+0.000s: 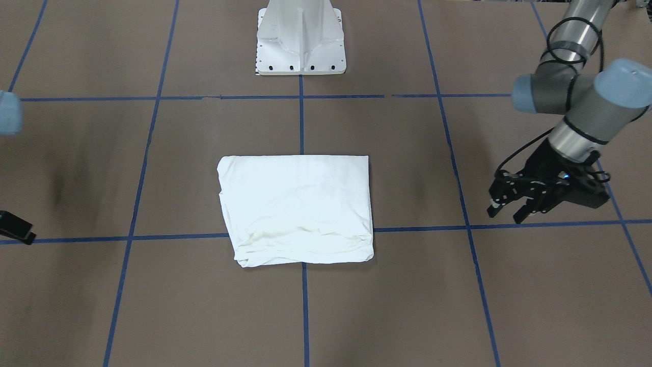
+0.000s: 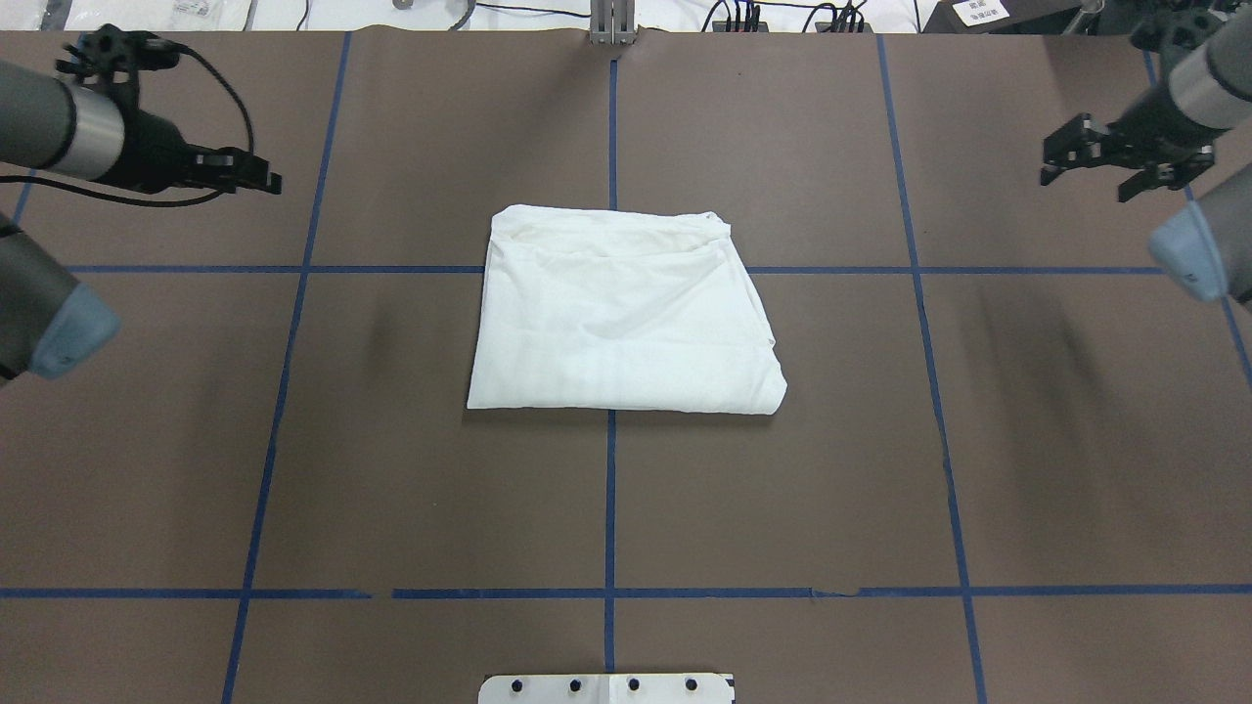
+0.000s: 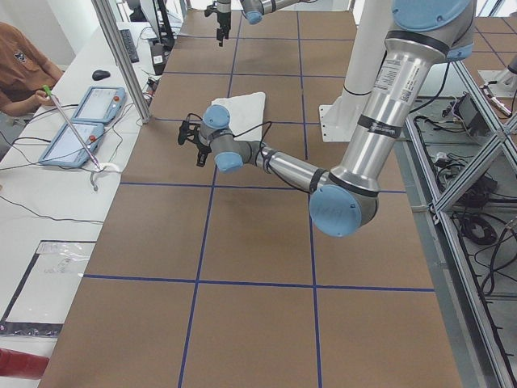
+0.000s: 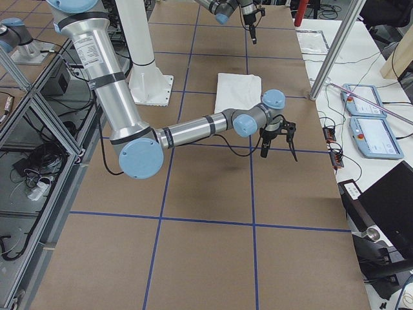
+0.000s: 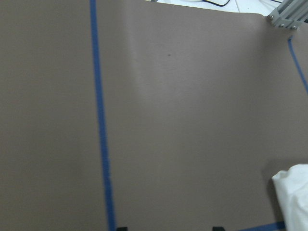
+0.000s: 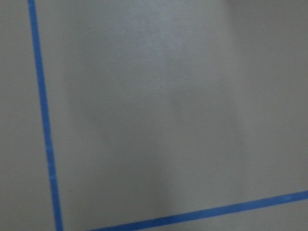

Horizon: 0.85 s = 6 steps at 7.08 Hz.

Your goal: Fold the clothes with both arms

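The white T-shirt (image 1: 298, 209) lies folded into a neat rectangle at the middle of the table, also in the overhead view (image 2: 626, 313). No text or collar shows. One corner shows in the left wrist view (image 5: 293, 197). My left gripper (image 1: 507, 213) is open and empty, held above the table well off the shirt's side, also in the overhead view (image 2: 264, 176). My right gripper (image 2: 1084, 181) is open and empty, well off the shirt's other side. Only its edge shows in the front-facing view (image 1: 18, 229). The right wrist view shows only table and tape.
The brown table (image 2: 440, 489) carries a grid of blue tape lines (image 2: 610, 508). The white pedestal base (image 1: 300, 46) stands at the robot's edge. An operators' desk with tablets (image 3: 81, 121) and an aluminium post (image 3: 121, 56) border the far side, where a person (image 3: 20, 65) sits.
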Each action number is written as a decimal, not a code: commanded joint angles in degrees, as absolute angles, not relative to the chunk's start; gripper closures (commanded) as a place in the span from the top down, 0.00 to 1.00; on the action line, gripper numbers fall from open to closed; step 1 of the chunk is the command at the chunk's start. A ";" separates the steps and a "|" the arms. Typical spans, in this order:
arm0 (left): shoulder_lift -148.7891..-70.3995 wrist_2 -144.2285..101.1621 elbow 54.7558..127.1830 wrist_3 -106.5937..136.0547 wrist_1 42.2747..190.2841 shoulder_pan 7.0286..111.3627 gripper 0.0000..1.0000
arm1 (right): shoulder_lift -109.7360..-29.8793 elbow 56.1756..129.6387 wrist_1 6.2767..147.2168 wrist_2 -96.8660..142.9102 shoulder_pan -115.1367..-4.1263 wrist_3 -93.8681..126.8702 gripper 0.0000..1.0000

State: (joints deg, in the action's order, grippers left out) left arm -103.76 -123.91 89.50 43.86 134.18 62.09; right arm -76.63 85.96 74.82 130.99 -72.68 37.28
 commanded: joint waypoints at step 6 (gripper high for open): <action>-90.98 -131.75 95.08 -1.75 107.16 89.73 0.90 | -91.85 92.08 86.19 134.03 -88.77 0.35 1.00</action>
State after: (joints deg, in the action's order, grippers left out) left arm -91.69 -131.63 92.95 0.32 112.24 87.38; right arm -91.80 89.68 82.72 134.03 -88.45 1.23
